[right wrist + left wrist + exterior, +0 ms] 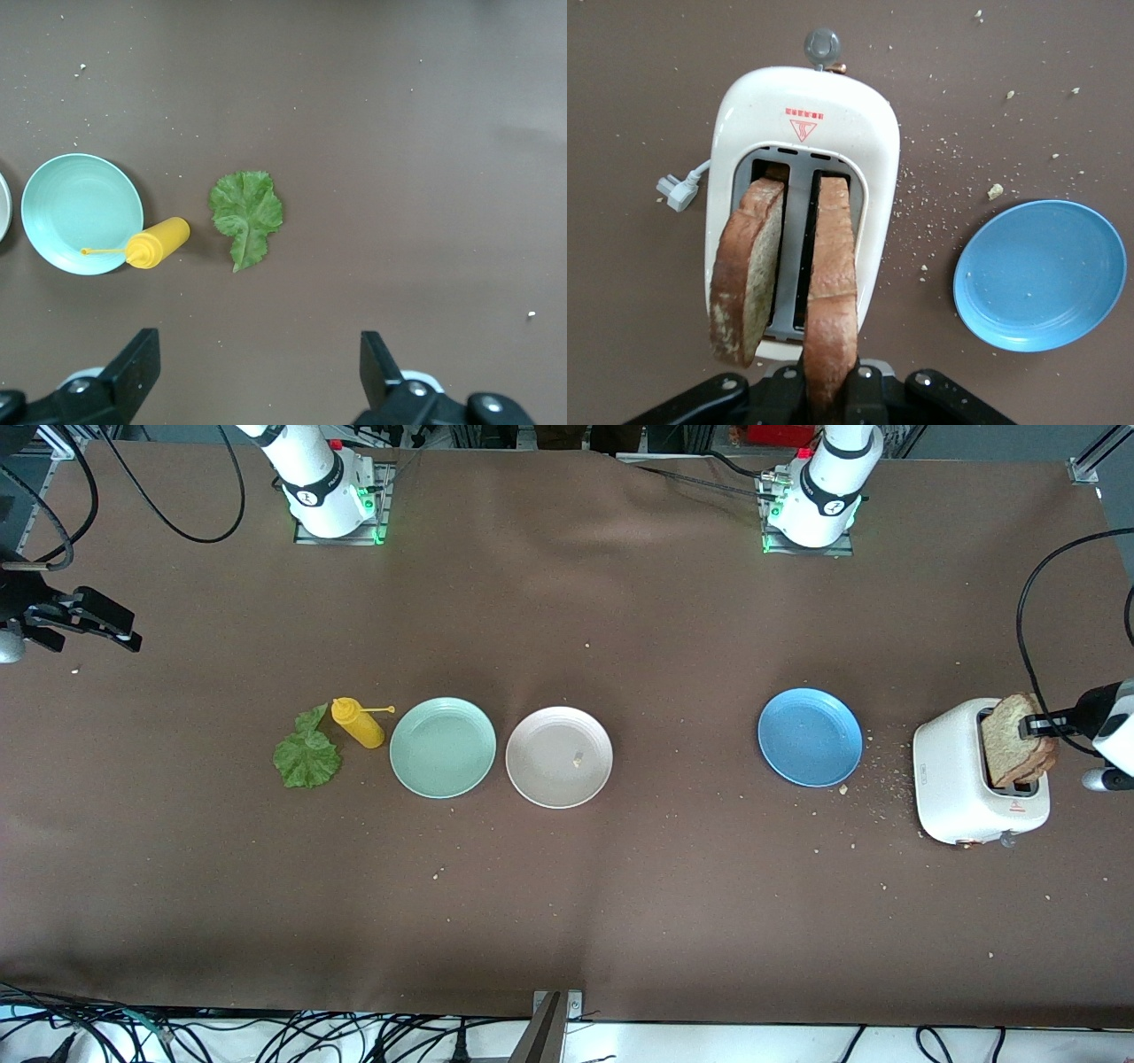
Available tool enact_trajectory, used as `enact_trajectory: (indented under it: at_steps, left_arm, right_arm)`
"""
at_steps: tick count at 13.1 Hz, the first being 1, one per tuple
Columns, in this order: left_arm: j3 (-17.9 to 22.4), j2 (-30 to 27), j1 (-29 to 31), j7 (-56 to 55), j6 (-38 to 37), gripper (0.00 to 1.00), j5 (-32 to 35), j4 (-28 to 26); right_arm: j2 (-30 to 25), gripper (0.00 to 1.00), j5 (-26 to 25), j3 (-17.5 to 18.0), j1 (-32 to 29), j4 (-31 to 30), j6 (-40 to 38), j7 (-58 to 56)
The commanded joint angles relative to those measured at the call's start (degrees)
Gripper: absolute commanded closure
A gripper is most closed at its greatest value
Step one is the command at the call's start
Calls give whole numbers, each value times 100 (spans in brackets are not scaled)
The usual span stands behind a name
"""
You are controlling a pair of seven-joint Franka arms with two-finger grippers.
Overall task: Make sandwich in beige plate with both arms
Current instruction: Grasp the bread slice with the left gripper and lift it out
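2 bread slices (pixel 1019 741) in toaster (pixel 961 797), plate (pixel 810 737) beside it

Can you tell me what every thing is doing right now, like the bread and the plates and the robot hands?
Left end effector: shut on a bread slice, over the toaster.
Other bread slice: standing in its toaster slot.
Right end effector: open, waiting above the table.
Beige plate: no food, just a crumb.
Mint-green plate: bare.
Blue plate: bare.
Lettuce leaf: flat on table.
Yellow bottle: standing upright.

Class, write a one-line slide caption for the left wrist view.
Left gripper shut on a bread slice standing in the white toaster, a second slice alongside, blue plate nearby.
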Motion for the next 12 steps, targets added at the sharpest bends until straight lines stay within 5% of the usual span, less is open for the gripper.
enact_trajectory:
  at_steps: [1, 6, 9, 12]
  left_arm:
    - [-102, -13, -9, 120, -546, 100, -83, 302]
    - [-487, 188, -71, 207, -1084, 100, -2128, 442]
    - [-1304, 732, -211, 322, -1023, 100, -3113, 451]
    - [-1359, 1180, -834, 78, -1005, 100, -3782, 460]
  right_arm:
    - [48, 0, 67, -20, -2, 141, -109, -17]
    - [57, 0, 67, -20, -2, 141, -101, -17]
    - [48, 0, 67, -20, -2, 141, -101, -17]
    - [48, 0, 67, -20, -2, 141, -109, -17]
